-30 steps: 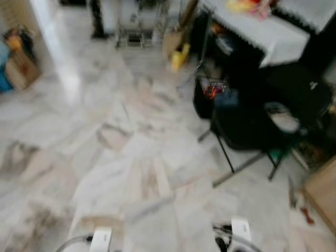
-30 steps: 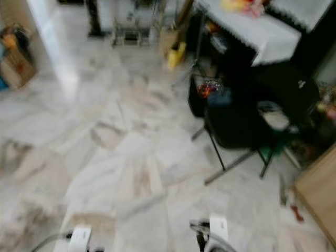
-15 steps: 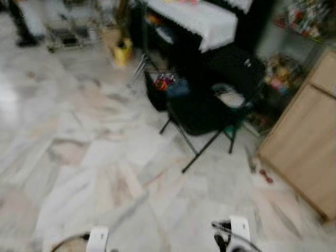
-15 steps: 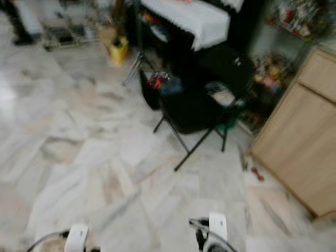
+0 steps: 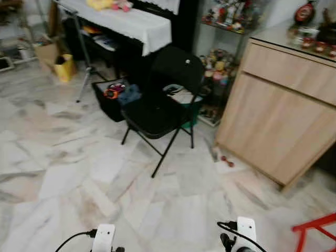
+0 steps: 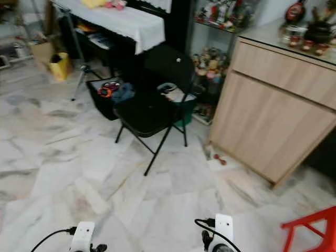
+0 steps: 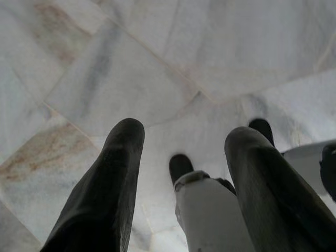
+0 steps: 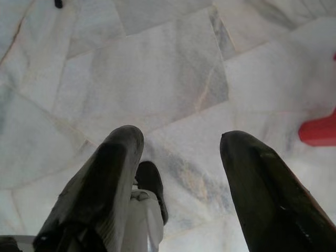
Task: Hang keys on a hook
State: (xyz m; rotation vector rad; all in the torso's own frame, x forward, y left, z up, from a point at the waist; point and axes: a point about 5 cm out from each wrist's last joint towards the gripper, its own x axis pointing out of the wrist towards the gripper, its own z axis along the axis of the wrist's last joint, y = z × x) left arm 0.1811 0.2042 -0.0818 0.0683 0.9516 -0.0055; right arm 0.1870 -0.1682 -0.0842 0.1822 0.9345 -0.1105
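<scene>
Left gripper (image 7: 184,152) and right gripper (image 8: 181,152) hang spread and empty above the floor (image 5: 63,178); no keys or hook can be made out; a chair (image 5: 157,107) stands beside a cabinet (image 5: 278,115); best scan steadily before walking on.

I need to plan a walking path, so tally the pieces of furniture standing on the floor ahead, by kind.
Black folding chair: 1
Wooden cabinet: 1
Table with white cloth: 1
Red stool, partly in view: 1
Glass display cabinet: 1
Total: 5
</scene>
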